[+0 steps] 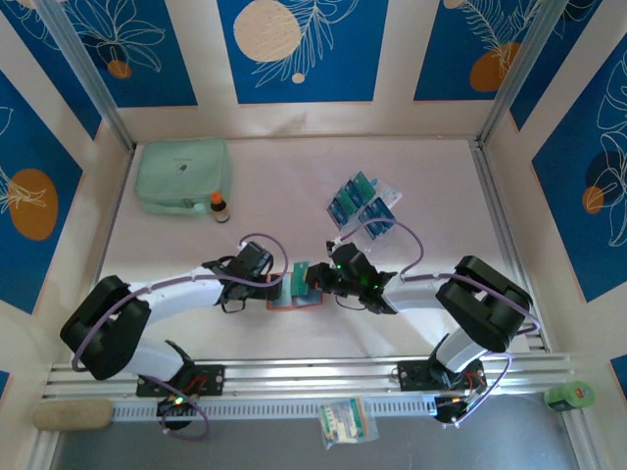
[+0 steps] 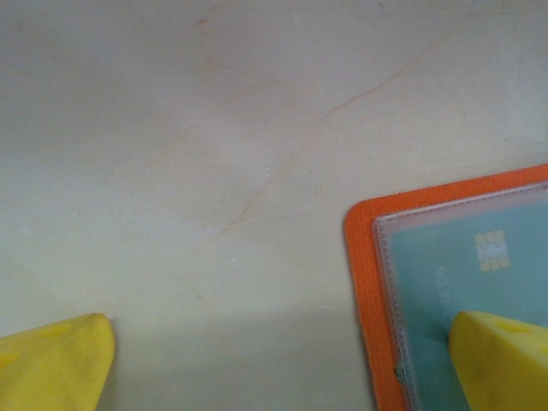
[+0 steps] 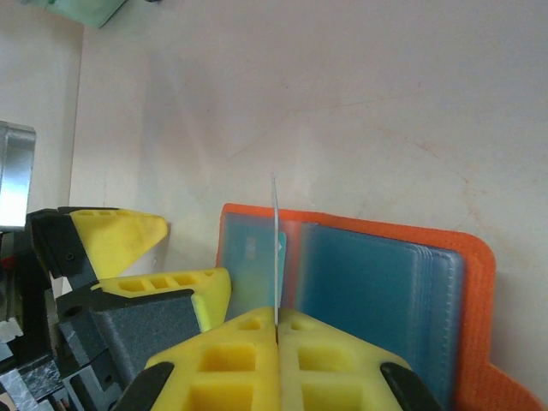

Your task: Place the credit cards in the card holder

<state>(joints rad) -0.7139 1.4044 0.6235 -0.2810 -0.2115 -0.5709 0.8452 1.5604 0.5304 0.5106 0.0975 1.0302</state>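
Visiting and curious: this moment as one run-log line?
left gripper: open, fingertip over open orange leather-like wallet | right gripper: shut on thin flat card above wallet

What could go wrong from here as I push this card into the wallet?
1. The right hand pinches the card by its upper edge alone, so it may twist or slip if it catches a pocket lip.
2. The open left hand seems to pin the card holder with one finger near a corner, so the holder could pivot when pushed.

Grainy orange leather-like card holder [image 2: 360, 282]
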